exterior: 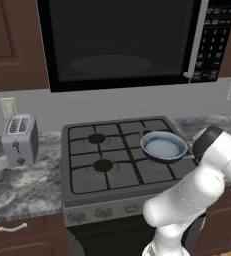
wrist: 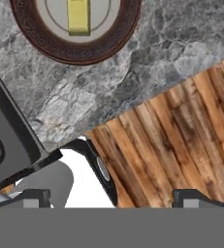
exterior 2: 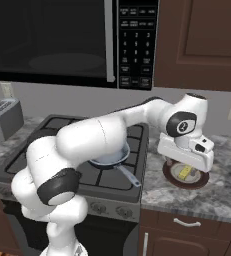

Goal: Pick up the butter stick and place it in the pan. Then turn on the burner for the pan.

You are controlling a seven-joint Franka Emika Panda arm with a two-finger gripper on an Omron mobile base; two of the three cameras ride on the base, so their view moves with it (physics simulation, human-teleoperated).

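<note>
Reaching for the butter stick [wrist: 78, 17], in the middle of its brown-rimmed plate [wrist: 118, 41], the wide-open, empty pincer [wrist: 111, 199] must descend over it.

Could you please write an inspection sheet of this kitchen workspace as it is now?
Surface: grey marble counter on both sides of the stove.
Job's things: butter stick lies on the brown-rimmed plate on the counter right of the stove; pan on a right-hand burner, bowl bare.
Clutter: toaster on the left counter.
Grippers: gripper open, holding nothing, above the plate.
Cables: nothing seen.
Surroundings: microwave above the stove, dark cabinets, wall outlets, wooden floor.
</note>
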